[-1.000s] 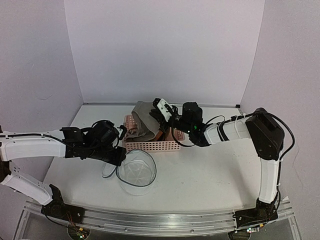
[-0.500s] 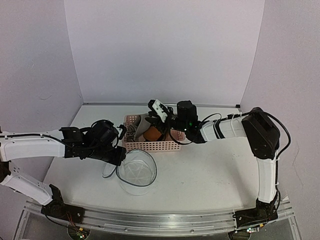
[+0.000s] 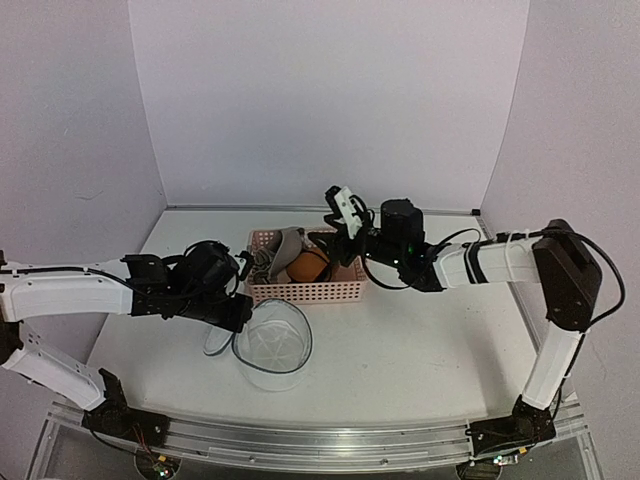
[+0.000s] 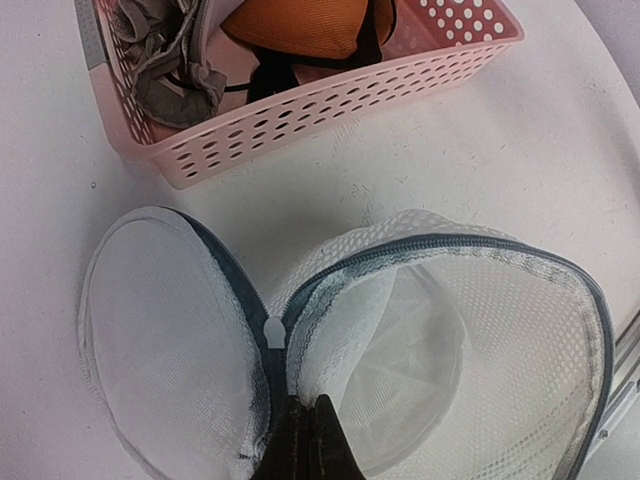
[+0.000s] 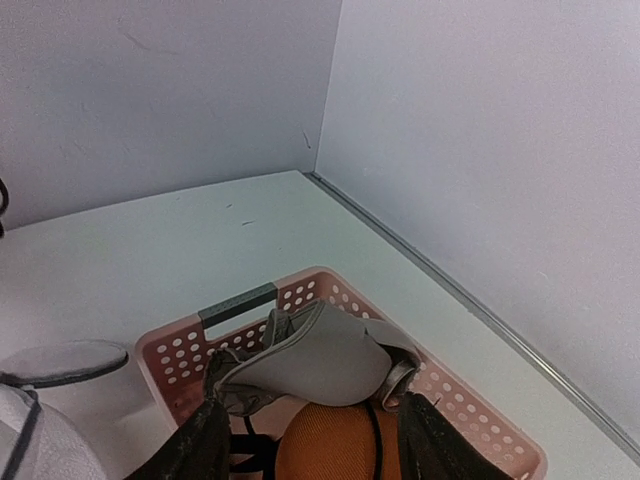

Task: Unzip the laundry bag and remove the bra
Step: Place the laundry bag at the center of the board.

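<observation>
At the left, the white left arm reaches in low over the white tabletop. The left jaws are clenched on the small white mesh drum-shaped laundry bag. In the left wrist view their dark fingertips pinch the dark grey zip rim where the bag's body meets its round flat lid, just below the small white zip pull.

The bag lies on the tabletop with its zip undone around most of the rim. Its lid is folded flat to the left and its mouth gapes wide, showing bare mesh inside.

Just behind the bag stands a pink perforated plastic basket. The soft grey padded bra lies in the basket, draped over the other garments at its left and middle. Beside and partly under it sits a rounded orange padded cup with black straps.

At the right, the right arm stretches across from the far right edge to the basket. The right jaws stand spread apart and hold nothing. In the right wrist view one dark finger shows on each side of the orange cup, hanging over the basket's contents. Whether the fingers touch the fabric cannot be told.
</observation>
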Available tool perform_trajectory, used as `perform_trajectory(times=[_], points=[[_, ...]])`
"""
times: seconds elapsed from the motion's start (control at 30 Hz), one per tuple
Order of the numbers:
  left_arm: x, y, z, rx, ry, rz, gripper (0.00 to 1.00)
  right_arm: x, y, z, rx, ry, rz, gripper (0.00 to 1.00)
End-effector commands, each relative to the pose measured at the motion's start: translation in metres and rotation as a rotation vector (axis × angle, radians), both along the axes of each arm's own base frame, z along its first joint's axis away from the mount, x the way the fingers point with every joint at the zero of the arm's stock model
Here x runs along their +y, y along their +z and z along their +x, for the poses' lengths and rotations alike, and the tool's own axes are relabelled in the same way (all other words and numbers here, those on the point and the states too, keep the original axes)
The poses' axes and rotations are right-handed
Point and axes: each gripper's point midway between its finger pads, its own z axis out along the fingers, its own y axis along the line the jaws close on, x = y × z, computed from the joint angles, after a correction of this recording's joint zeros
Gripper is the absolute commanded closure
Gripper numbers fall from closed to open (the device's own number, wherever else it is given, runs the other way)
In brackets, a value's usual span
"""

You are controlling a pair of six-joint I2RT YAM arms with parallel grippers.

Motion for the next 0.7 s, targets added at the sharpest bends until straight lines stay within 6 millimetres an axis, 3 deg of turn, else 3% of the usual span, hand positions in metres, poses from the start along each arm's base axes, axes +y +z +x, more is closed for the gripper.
perform_trajectory(times=[0.0, 0.13, 0.4, 0.5, 0.67], points=[[-0.014, 0.016, 0.008, -0.014, -0.012, -0.036, 1.00, -0.032, 0.059, -0.013, 0.012, -0.091, 0.158, 0.39], [-0.026, 0.016, 0.006, 0.002, -0.045, -0.059, 1.00, -0.054, 0.054, -0.032, 0.139, -0.111, 0.152, 0.35], [-0.070, 0.013, -0.005, 0.027, -0.149, -0.086, 1.00, -0.104, 0.038, -0.080, 0.350, -0.157, 0.224, 0.09], [-0.087, 0.014, -0.008, 0.040, -0.168, -0.104, 1.00, -0.109, 0.031, -0.102, 0.439, -0.108, 0.180, 0.02], [-0.104, 0.017, -0.011, 0.052, -0.165, -0.136, 1.00, -0.121, 0.014, -0.134, 0.516, -0.052, 0.156, 0.02]])
